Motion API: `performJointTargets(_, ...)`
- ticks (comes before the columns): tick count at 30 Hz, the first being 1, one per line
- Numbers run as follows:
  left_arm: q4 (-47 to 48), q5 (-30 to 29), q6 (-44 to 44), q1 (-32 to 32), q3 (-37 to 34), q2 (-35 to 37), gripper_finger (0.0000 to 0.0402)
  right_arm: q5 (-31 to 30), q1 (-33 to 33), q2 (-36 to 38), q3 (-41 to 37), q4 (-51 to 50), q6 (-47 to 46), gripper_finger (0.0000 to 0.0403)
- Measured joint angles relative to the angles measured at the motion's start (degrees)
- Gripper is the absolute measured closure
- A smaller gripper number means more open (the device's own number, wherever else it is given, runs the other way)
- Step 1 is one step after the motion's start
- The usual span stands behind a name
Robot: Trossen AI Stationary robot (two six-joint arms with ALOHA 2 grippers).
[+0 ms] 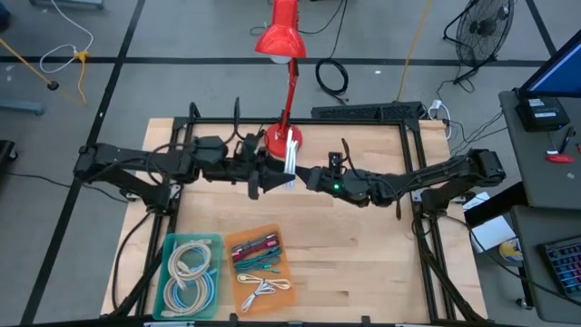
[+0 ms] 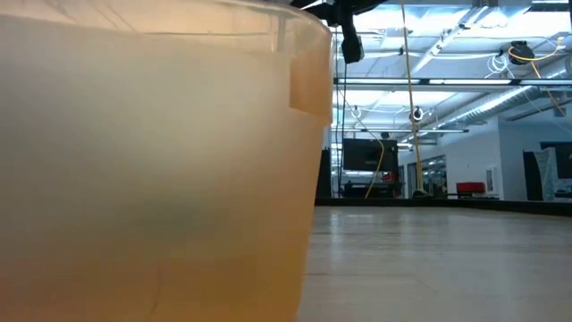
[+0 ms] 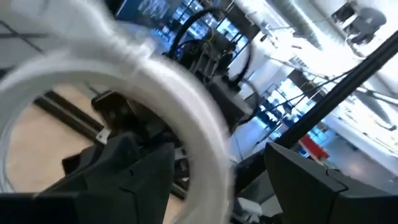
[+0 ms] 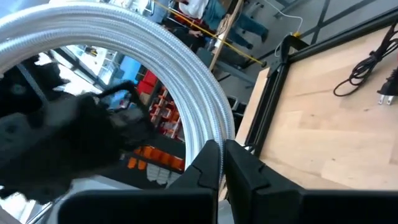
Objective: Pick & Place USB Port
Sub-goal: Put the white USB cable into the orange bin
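A: Position of the arms?

B: Both reach in over the middle of the bench (image 1: 363, 245), toward its back edge, and meet just in front of the red lamp (image 1: 283, 54). The left gripper (image 1: 257, 184) and the right gripper (image 1: 304, 179) face each other with a coiled white cable (image 1: 289, 163) between them.

A: Cable status?

B: Held up off the bench. In the right wrist view the braided white cable (image 4: 155, 68) arcs past the right gripper (image 4: 222, 162), whose fingers are pressed tight together on the coil. So the right gripper is clamped on it.

A: And the left?

B: Left gripper (image 3: 211, 180) stands wide; its two dark fingers (image 3: 124, 168) are well apart and the cable loop (image 3: 149, 81) passes between and above them. Contact with either finger: cannot tell.

A: Bins?

B: Two at the front edge of the bench, side by side: a teal bin (image 1: 189, 274) with coiled cables, an orange bin (image 1: 261, 271) with mixed cables. The low view is mostly filled by the orange bin wall (image 2: 152, 179).
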State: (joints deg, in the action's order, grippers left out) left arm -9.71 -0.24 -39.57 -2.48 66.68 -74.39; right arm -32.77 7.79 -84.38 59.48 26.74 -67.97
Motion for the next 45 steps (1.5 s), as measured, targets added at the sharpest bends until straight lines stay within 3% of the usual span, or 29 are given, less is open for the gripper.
performJointTargets(3, 1.12, 0.57, -1.46, 0.00, -0.15, -0.57, 0.0158, 0.00, 0.02, 0.00, 0.00, 0.01, 0.67, 0.0403)
performJointTargets(5, 0.35, 0.20, -2.77, -0.17, -0.08, -0.92, 0.0189, 0.10, -0.09, 0.01, 0.00, 0.05, 1.36, 0.0400)
performJointTargets(10, -1.06, 2.86, -3.98, -0.17, -0.07, -0.84, 0.0362, 8.78, -0.89, 0.09, -0.09, 2.46, 4.09, 0.0372)
performJointTargets(11, -2.17, 3.81, -4.73, -0.15, -0.07, -0.66, 0.0367, 10.91, -1.01, 0.10, -0.08, 3.33, 5.14, 0.0365)
performJointTargets(18, -2.34, 15.91, -4.66, -1.17, -0.18, 5.36, 0.0367, 21.01, -0.35, 1.28, 0.01, 11.51, 7.00, 0.0322)
performJointTargets(22, -0.63, 26.74, 2.09, -3.78, -0.04, 10.60, 0.0367, 20.83, 0.79, 1.16, 0.02, 19.97, 7.17, 0.0301)
performJointTargets(26, -1.61, 32.60, 7.61, -6.74, -0.13, 13.27, 0.0367, 18.93, 1.03, 1.38, 0.02, 24.45, 8.10, 0.0283)
performJointTargets(33, -25.28, 36.79, 5.31, -8.44, 0.04, 10.14, 0.0367, 14.80, 0.24, 0.52, 0.00, 22.32, 8.61, 0.0269)
performJointTargets(40, -38.02, 41.79, -3.41, -7.98, -0.13, 0.37, 0.0367, 18.03, -0.72, -3.63, -0.02, 31.11, 4.17, 0.0271)
performJointTargets(45, -53.25, 44.29, -12.28, -6.33, -0.09, -6.37, 0.0367, 19.61, -0.16, -5.43, 0.01, 35.36, 3.69, 0.0269)
